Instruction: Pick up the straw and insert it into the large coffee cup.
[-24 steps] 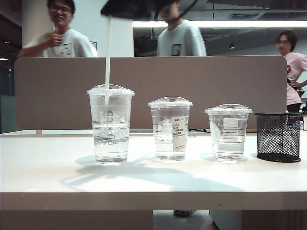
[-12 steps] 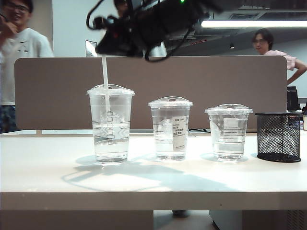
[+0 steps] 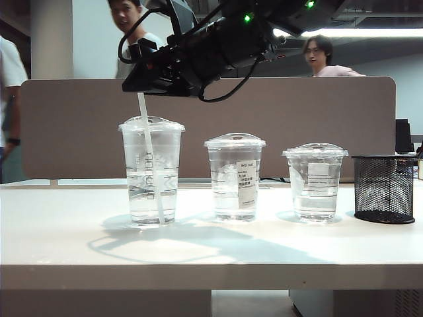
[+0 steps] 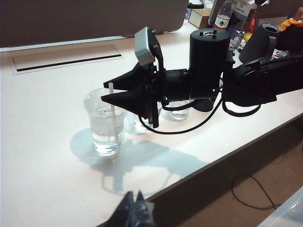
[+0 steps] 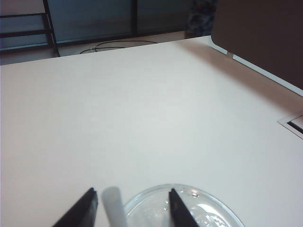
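The straw [image 3: 149, 158] is in the big cup [image 3: 152, 173]! It runs down through the domed lid on a slight slant, its foot looks to be near the bottom of the cup in the water, and its top pokes out well above the lid. That lean makes sense: nothing grips it, so it rests against the lid hole and the cup's inside.

The right gripper [image 4: 110, 91] hangs right over that cup, reaching across from the right side of the table to the leftmost cup. From the left wrist view its two black fingers [image 4: 122, 81] stand apart, one on each side of the straw's tip, with daylight between. The right wrist view agrees: the straw top [image 5: 113, 205] stands between the two fingertips, nearer one, with a gap to the other. So I read the claw as spread and holding nothing, the straw let go. The arm comes in long and nearly level, wrist tipped slightly down so the fingers point at the lid.

The left gripper [image 4: 135, 210] is held high above the table, well apart from the cups, its tips together and empty, parked clear of the action.

The medium cup [image 3: 234, 177], small cup [image 3: 314, 181] and mesh basket [image 3: 383, 189] stand untouched in their row. Insertion looks done; pulling away without snagging the straw is what's left.
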You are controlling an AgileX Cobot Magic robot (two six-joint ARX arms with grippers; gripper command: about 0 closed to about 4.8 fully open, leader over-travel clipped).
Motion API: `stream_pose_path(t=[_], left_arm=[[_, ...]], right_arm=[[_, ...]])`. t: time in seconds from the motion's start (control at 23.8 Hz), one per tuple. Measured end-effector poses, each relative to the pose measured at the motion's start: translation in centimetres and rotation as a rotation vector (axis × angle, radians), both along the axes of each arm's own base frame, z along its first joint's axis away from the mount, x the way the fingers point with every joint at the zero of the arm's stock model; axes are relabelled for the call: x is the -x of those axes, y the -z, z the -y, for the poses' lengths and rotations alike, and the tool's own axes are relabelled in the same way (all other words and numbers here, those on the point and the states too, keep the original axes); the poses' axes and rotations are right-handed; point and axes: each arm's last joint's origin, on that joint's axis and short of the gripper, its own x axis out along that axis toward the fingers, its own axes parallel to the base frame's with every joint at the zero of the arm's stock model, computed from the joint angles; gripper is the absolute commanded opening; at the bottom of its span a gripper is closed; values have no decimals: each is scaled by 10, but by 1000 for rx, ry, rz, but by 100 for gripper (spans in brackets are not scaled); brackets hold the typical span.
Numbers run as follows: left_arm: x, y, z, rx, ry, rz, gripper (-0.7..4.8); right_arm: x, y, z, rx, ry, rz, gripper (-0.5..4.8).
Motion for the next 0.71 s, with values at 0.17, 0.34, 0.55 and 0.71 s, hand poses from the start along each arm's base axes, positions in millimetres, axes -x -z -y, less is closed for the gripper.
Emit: stream_pose_path(t=[0.17, 0.34, 0.55, 0.71], left_arm=[[0, 0, 0, 0, 0, 0, -4], [0, 0, 0, 0, 0, 0, -4], [0, 0, 0, 0, 0, 0, -4], [0, 0, 0, 0, 0, 0, -4]], right_arm=[[-2, 0, 2, 0, 7, 1, 268], [-1, -4, 5, 2, 17, -1, 276], [15, -43, 18, -19, 37, 30, 274], [32, -69, 33, 16, 57, 59, 257]])
